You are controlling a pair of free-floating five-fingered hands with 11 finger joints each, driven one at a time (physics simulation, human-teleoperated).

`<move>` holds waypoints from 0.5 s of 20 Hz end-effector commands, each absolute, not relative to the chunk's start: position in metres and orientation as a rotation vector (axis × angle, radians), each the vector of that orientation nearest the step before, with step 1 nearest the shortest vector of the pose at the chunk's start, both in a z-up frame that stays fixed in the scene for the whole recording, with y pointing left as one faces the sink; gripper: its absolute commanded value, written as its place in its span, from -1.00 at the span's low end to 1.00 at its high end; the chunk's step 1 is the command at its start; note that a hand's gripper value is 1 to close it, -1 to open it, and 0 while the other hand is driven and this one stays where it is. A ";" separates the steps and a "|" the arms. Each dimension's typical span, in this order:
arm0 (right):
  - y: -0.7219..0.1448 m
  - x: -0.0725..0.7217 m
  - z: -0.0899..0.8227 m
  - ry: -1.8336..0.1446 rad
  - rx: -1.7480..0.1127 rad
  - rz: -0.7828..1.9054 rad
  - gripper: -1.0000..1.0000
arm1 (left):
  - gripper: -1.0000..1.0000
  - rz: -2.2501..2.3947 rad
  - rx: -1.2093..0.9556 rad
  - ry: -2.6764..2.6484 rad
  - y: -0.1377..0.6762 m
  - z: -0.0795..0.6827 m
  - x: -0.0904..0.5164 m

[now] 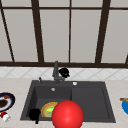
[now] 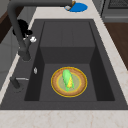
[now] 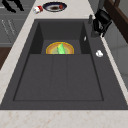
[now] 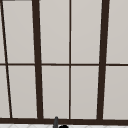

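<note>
A: What could go wrong here?

B: The faucet (image 1: 56, 71) could be knocked rather than gripped. The right hand (image 1: 64, 72) is seen just beside its column, and a glancing touch might swing the spout aside. If water were started, the plate (image 2: 56, 87) in the basin below could be splashed, judging by where it lies.

A: How is the faucet placed?

B: It is mounted upright on the back rim of the dark sink (image 1: 27, 105), left of centre, with the spout carried out over the basin.

A: Is it being held?

B: That cannot be told; the hand's fingers are not made out clearly against the column.

A: And the left hand (image 1: 34, 114)?

B: It is hung by the sink's front left corner, fingers stretched loosely, nothing held.

A: What else is seen?

B: A corn cob (image 2: 67, 79) is laid on the plate, and a red ball (image 1: 67, 115) is seen in front of the sink.
</note>
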State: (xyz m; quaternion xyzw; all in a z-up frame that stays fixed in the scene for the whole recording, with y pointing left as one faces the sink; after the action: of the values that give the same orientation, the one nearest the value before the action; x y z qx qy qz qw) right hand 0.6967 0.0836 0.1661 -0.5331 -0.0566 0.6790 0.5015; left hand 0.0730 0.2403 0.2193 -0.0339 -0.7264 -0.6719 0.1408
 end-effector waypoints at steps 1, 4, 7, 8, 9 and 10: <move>0.108 0.706 0.186 -0.099 -1.245 1.682 1.00 | 0.00 -1.940 -0.098 -2.098 0.240 0.219 0.073; 0.112 0.704 0.186 -0.019 -1.256 1.614 1.00 | 0.00 -1.940 -0.098 -2.098 0.240 0.219 0.073; 0.115 0.702 0.184 0.004 -1.319 1.527 1.00 | 0.00 -1.940 -0.098 -2.098 0.240 0.219 0.073; 0.116 0.702 0.184 0.014 -1.331 1.507 1.00 | 0.00 -1.940 -0.098 -2.098 0.240 0.219 0.073; 0.117 0.701 0.184 0.038 -1.345 1.488 1.00 | 0.00 -1.940 -0.098 -2.098 0.240 0.219 0.073; 0.117 0.700 0.184 0.054 -1.362 1.465 1.00 | 0.00 -1.940 -0.098 -2.098 0.240 0.219 0.073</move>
State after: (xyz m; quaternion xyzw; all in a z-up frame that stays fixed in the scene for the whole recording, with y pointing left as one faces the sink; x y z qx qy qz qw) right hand 0.6910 0.0922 0.1638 -0.5957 0.0145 0.5887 0.5462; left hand 0.0730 0.2403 0.2193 -0.0339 -0.7264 -0.6719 0.1408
